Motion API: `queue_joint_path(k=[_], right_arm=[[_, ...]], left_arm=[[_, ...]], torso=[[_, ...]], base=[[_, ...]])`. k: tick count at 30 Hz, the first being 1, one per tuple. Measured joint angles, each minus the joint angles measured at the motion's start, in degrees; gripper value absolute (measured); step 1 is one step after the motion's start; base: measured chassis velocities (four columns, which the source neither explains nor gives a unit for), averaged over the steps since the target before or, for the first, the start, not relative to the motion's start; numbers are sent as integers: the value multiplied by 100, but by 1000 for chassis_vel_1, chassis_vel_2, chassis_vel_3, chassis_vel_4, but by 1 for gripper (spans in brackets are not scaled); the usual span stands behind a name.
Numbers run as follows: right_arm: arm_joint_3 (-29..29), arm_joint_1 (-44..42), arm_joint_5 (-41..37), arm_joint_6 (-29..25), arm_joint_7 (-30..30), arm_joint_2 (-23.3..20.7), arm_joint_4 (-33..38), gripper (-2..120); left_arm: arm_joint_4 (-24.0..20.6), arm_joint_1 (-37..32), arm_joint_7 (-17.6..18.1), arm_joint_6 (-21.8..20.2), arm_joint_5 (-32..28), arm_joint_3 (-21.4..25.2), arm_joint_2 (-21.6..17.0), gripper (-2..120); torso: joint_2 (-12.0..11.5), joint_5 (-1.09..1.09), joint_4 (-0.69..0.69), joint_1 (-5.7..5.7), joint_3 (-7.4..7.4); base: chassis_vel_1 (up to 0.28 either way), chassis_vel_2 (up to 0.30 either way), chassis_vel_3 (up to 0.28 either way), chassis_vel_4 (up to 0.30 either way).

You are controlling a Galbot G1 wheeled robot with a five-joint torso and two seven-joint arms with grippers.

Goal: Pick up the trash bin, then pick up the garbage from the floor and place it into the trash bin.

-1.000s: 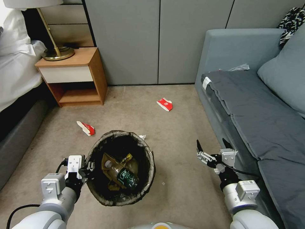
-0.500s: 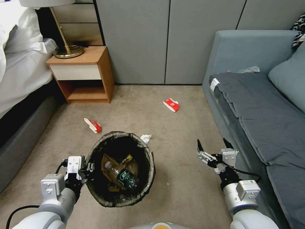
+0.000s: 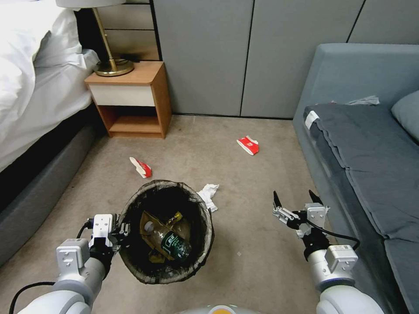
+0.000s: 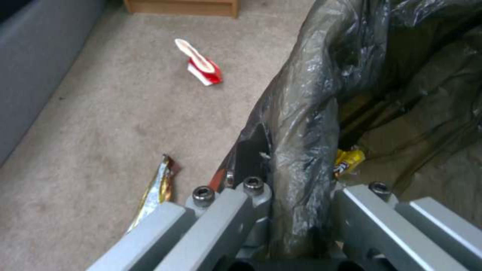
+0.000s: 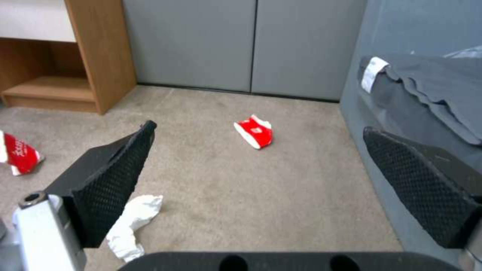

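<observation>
Here, the left end effector (image 3: 123, 228) was clamped on the near-left rim of the trash bin (image 3: 198, 250), one finger outside the wall and one inside over the crinkly dark liner, as the left wrist view showed. The bin hung over the floor (image 3: 244, 183), near its front edge and a little left of middle. It looked light and fairly stiff, but the liner was slick and loose, so a grip on the rim could slide; pinching wall and bag together, as here, seemed the safest hold. Inside the bin lay one clear bottle with a green label (image 3: 171, 242), one tan carton (image 3: 150, 222) and one yellow wrapper (image 3: 175, 216). On the floor, counted from the left: one shiny foil wrapper (image 4: 156, 190) just beside the bin, one red-and-white paper cup (image 3: 141, 167) toward the bed side, one crumpled white tissue (image 3: 208, 194) just beyond the bin's far rim, and a second red-and-white cup (image 3: 248, 145) farther back toward the wall. The cups looked flattened, light and easily crushed, best taken across their flat sides; the tissue was soft and would give anywhere it was pinched. The right end effector (image 3: 296, 201) hovered with its jaws spread wide and nothing between them, above the floor's right edge, beside the sofa (image 3: 349, 144).
</observation>
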State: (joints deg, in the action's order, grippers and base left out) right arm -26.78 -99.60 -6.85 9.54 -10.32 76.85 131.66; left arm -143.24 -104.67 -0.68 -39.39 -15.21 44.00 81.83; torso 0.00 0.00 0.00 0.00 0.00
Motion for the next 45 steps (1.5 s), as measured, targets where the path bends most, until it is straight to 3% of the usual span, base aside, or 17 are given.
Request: queue_joint_path(k=[45], right_arm=[[70, 6, -31, 88, -203, 105, -83, 100]], left_arm=[[0, 46, -1, 143, 21, 16, 5, 0]], torso=[[0, 0, -1, 1, 0]], base=[[17, 17, 15, 17]])
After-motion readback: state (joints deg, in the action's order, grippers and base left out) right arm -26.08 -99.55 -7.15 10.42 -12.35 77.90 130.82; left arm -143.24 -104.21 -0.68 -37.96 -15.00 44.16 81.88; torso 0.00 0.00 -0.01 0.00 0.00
